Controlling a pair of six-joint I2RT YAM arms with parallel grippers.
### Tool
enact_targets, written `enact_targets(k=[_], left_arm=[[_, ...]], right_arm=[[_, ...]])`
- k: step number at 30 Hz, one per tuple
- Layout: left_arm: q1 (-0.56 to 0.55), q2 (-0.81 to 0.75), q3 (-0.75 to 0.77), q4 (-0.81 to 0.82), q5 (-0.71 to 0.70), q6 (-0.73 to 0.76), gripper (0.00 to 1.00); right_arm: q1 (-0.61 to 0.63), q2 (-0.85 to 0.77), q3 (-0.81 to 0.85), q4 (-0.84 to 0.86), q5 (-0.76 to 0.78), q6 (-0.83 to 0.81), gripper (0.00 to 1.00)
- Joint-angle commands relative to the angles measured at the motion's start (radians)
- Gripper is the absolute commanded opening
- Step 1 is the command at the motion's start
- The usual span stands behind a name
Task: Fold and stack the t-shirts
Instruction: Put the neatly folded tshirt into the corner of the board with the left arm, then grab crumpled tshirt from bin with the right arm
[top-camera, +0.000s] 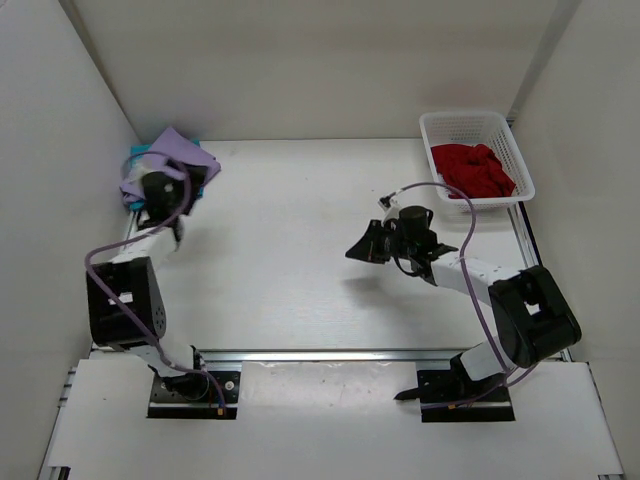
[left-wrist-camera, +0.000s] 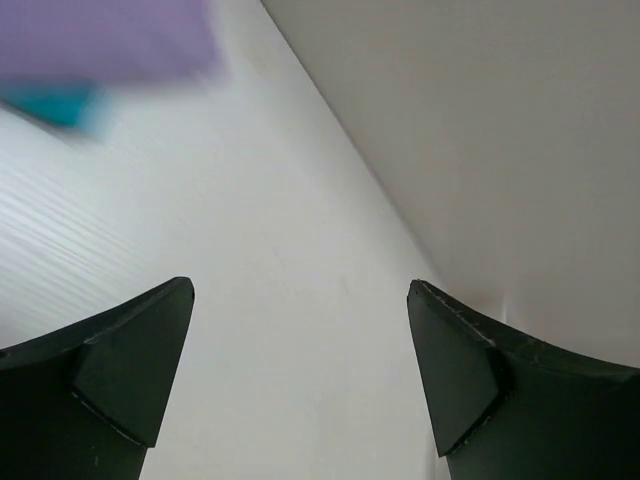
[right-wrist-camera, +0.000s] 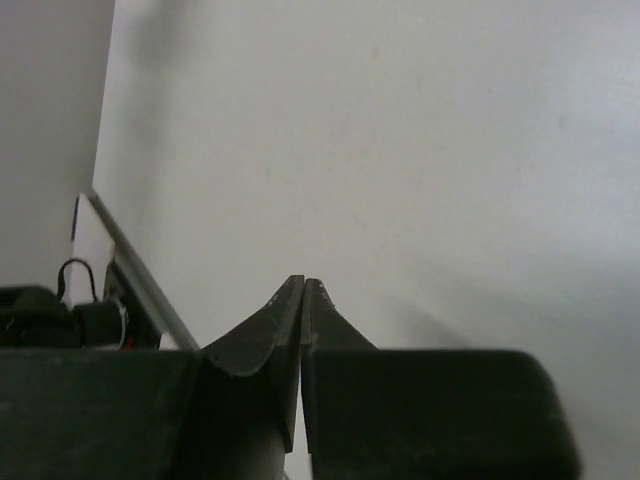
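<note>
A pale lavender t-shirt (top-camera: 170, 152) lies folded on a teal t-shirt (top-camera: 138, 153) in the back left corner. My left gripper (top-camera: 197, 180) hovers at the right edge of this stack, open and empty. In the left wrist view the lavender t-shirt (left-wrist-camera: 110, 40) and the teal t-shirt (left-wrist-camera: 55, 103) sit at the top left, away from the open left gripper (left-wrist-camera: 300, 300). A dark red t-shirt (top-camera: 472, 170) lies crumpled in the white mesh basket (top-camera: 470, 118). My right gripper (top-camera: 356, 250) is shut on nothing over the bare table right of centre, and the right wrist view shows this gripper (right-wrist-camera: 304, 285) pressed together.
White walls enclose the table on the left, back and right. The basket stands in the back right corner against the wall. A metal rail (top-camera: 380, 354) runs along the near edge by the arm bases.
</note>
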Motion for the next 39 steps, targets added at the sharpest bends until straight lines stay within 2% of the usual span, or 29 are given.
enact_targets(k=[1,2,4,7,12,14,18,19,21,22,23,24,27,29,31,33,39], left_arm=[[-0.362,-0.089,0.026,-0.041,-0.075,0.136,0.99],[-0.407,-0.098,0.026,-0.052,-0.102,0.161,0.98],[-0.569,-0.114,0.023,-0.031,-0.11,0.208,0.99],[-0.734,-0.117,-0.032,0.023,-0.051,0.235,0.99],[-0.944,-0.079,-0.044,-0.035,-0.009,0.355,0.99],[-1.018,-0.077,-0.056,-0.069,-0.026,0.415,0.99],[-1.02,-0.104,-0.116,-0.049,-0.004,0.429,0.99],[-1.006,-0.115,-0.131,-0.046,-0.003,0.435,0.96],[-0.977,-0.137,-0.17,-0.022,0.005,0.427,0.74],[-0.961,-0.143,-0.173,-0.014,0.018,0.412,0.69],[-0.952,-0.152,-0.188,-0.008,0.016,0.409,0.58],[-0.954,-0.16,-0.199,-0.003,0.011,0.41,0.52],[-0.949,-0.16,-0.205,0.003,0.026,0.389,0.52],[-0.944,-0.16,-0.205,0.011,0.055,0.381,0.55],[-0.955,-0.154,-0.216,0.017,0.052,0.381,0.55],[-0.952,-0.155,-0.219,0.02,0.06,0.375,0.55],[-0.955,-0.151,-0.233,0.051,0.068,0.355,0.55]], right_arm=[[0.047,-0.012,0.145,-0.085,0.243,-0.052,0.0],[0.063,-0.005,0.18,-0.095,0.264,-0.065,0.0],[0.035,-0.021,0.228,-0.112,0.352,-0.037,0.01],[-0.045,-0.042,0.266,-0.118,0.386,-0.058,0.0],[-0.148,-0.038,0.418,-0.2,0.574,-0.27,0.0],[-0.213,-0.019,0.437,-0.21,0.585,-0.279,0.0],[-0.393,0.067,0.608,-0.356,0.656,-0.304,0.0],[-0.398,0.121,0.675,-0.417,0.659,-0.315,0.0],[-0.478,0.203,0.768,-0.496,0.688,-0.373,0.0],[-0.491,0.226,0.833,-0.555,0.706,-0.403,0.04],[-0.51,0.282,0.869,-0.606,0.69,-0.427,0.08],[-0.528,0.342,0.933,-0.635,0.682,-0.45,0.15],[-0.554,0.447,1.043,-0.712,0.703,-0.47,0.38],[-0.568,0.505,1.101,-0.753,0.684,-0.458,0.46],[-0.584,0.544,1.144,-0.781,0.673,-0.444,0.49],[-0.576,0.596,1.173,-0.819,0.729,-0.442,0.49],[-0.579,0.698,1.291,-0.82,0.706,-0.445,0.49]])
